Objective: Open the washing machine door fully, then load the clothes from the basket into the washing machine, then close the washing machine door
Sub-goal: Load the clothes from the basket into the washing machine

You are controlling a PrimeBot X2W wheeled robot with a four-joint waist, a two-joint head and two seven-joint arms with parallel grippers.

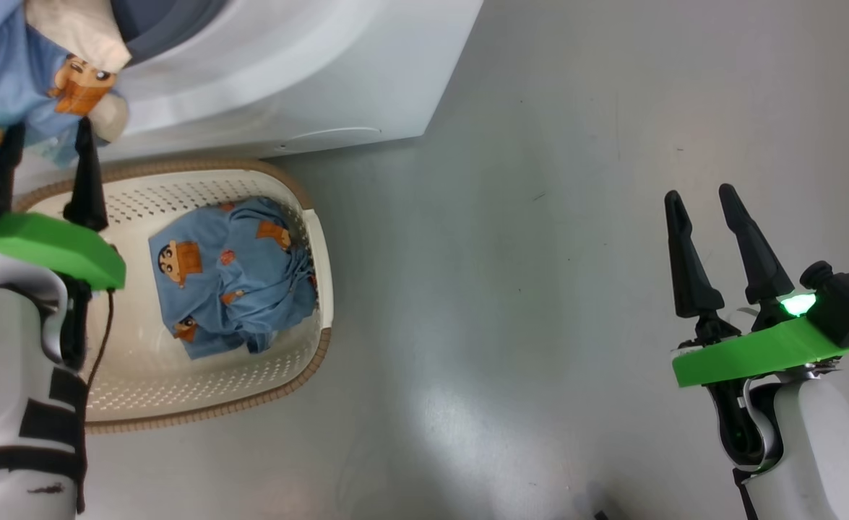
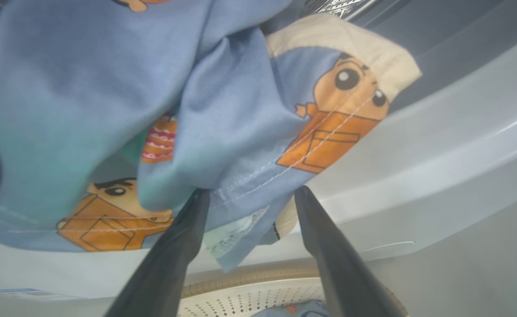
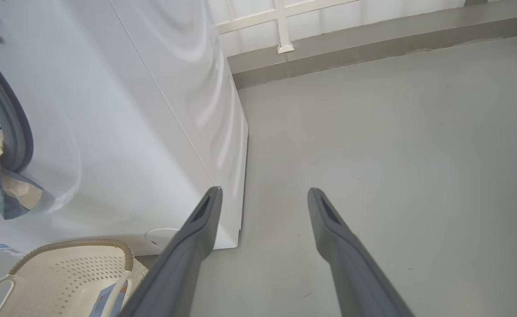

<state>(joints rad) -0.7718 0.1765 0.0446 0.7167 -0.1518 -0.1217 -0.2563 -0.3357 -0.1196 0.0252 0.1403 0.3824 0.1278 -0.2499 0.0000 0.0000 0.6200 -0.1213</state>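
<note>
1 draped garment hangs from the washing machine mouth, far left, at my spread, empty left gripper. 1 crumpled garment lies in the basket; my right gripper gapes empty, right.

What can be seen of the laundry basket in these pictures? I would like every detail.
The basket is cream-white plastic, rounded rectangular, its walls pierced with small holes, with a brown woven-look rim and a side handle. It stands upright on the grey floor, close in front of the washing machine. One crumpled light blue garment with orange cartoon figures lies inside.
</note>
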